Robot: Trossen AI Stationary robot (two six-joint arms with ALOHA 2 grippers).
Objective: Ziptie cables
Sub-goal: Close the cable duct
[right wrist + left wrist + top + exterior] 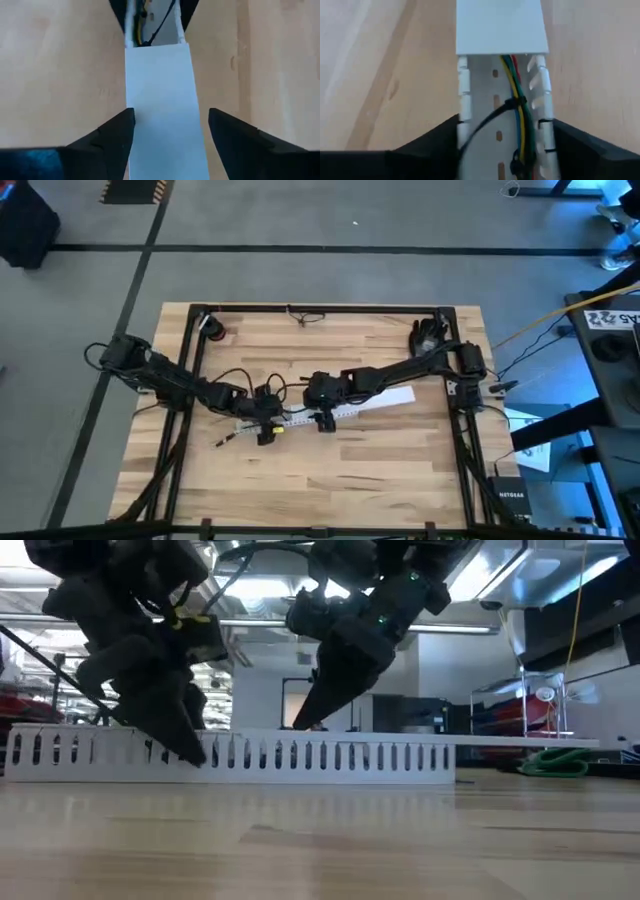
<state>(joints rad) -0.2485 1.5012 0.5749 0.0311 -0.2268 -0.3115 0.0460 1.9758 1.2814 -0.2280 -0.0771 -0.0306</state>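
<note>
Cables (517, 107) visible only from the wrists

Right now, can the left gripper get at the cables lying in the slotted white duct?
Probably yes. The left gripper straddles the uncovered stretch of the duct, where the cables lie exposed. The white cover hides only the part beyond, where the right gripper straddles it.

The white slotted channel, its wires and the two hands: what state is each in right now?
White channel: on the table, lid partly over it.
Lid: covers one end.
Cables: inside the channel, tied by a black ziptie.
Left hand: open, straddling the channel.
Right hand: open, straddling the lid.
</note>
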